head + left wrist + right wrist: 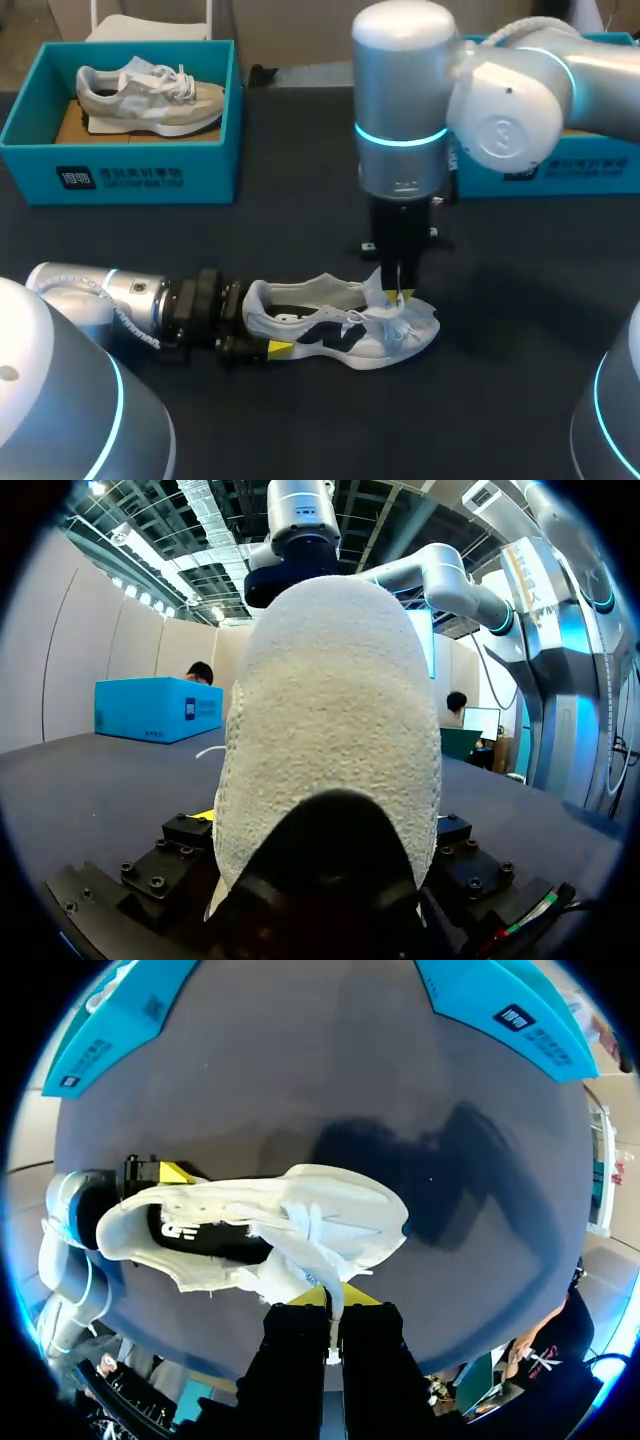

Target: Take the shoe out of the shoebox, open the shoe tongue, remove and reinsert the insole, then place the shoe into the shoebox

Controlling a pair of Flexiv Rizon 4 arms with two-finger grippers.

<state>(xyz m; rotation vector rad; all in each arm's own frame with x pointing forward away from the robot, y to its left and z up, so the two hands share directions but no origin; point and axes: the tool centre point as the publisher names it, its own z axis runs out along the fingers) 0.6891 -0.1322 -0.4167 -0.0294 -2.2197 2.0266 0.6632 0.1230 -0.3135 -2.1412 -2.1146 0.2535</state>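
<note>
Clamping the heel of the white mesh sneaker (335, 325), which rests on the dark surface (500, 380), our left pincer (260, 340) lies low; our right pincer (400, 294), pointing down, pinches its pale tongue (300, 1275). The teal cardboard shoebox (120, 170) stands well apart.

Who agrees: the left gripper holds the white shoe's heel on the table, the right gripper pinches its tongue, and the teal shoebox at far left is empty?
Not quite. The teal shoebox is not empty: the head view shows a grey shoe lying in it. The rest holds: left gripper on the heel of the white shoe, right gripper pinching its tongue.
</note>
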